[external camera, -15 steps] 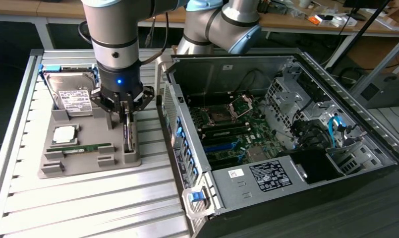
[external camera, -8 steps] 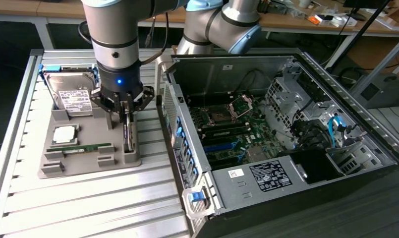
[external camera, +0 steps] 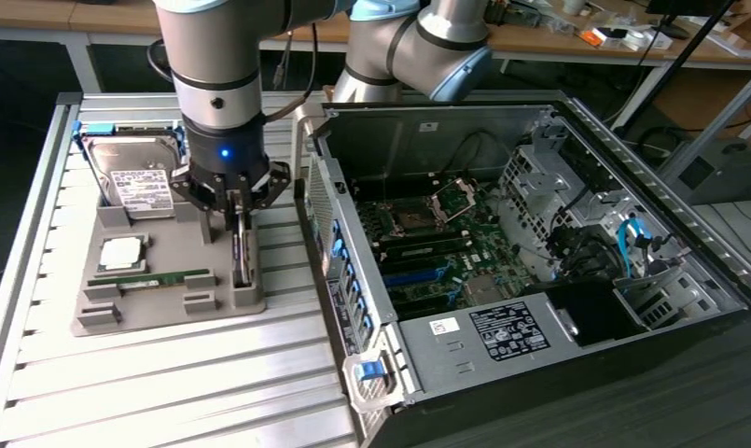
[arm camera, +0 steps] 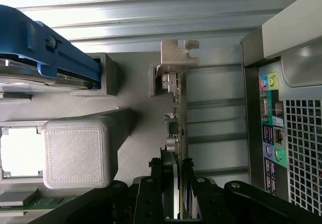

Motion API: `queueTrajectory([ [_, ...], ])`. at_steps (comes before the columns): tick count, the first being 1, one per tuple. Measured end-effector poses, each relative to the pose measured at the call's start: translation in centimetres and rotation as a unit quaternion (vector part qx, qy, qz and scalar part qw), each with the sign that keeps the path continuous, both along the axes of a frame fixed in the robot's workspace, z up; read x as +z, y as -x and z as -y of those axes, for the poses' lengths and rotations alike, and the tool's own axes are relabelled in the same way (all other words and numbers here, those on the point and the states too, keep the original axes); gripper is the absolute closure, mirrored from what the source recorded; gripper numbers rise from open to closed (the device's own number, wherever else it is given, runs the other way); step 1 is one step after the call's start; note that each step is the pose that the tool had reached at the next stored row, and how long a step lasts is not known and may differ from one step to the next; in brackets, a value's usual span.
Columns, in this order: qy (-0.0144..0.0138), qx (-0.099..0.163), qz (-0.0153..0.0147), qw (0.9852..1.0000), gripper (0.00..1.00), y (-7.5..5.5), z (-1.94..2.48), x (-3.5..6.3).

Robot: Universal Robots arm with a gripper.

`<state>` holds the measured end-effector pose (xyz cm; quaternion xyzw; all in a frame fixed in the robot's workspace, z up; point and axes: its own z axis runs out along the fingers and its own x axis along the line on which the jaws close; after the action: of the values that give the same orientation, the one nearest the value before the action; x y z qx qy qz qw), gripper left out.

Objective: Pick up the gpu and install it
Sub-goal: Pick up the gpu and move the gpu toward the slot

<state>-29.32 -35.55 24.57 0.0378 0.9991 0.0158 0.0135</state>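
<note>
The hand (arm camera: pixel 174 169) is closed on the upper edge of the gpu (arm camera: pixel 177 110). The card is kept upright in a slot at the grey holder's (external camera: pixel 163 303) case-side edge, presumably for gripping from above. Beyond it on the surface (external camera: pixel 163 392), the computer case (external camera: pixel 500 140) is laid open.

A ribbed aluminium worktop (external camera: pixel 163 392) stood before me; cluttered wooden desks (external camera: pixel 543 42) ran along at twelve o'clock, dark beneath.
</note>
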Motion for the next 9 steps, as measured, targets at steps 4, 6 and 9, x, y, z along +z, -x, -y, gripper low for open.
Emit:
queueTrajectory([
  [4, 0.0001, 0.000, -0.0002, 1.0000, 0.73, -0.1, 0.00, 0.59],
  [6, 0.0001, 0.000, -0.0001, 1.0000, 0.73, -0.1, 0.01, 0.91],
  [9, 0.0001, 0.000, -0.0001, 1.0000, 0.73, -0.1, 0.01, 1.31],
])
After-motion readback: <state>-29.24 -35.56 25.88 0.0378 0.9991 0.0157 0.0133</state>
